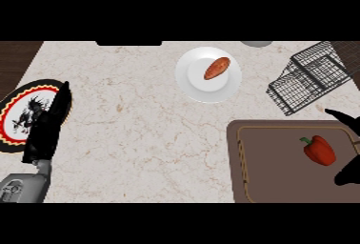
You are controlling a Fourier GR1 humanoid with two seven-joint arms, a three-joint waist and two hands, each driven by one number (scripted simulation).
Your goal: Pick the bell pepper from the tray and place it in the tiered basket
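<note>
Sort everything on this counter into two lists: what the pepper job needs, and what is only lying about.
For the job:
red bell pepper
brown tray under it
wire tiered basket
right hand at the view's right edge

Lying about:
white plate with an orange-brown vegetable
patterned plate, partly behind the resting left hand
</note>
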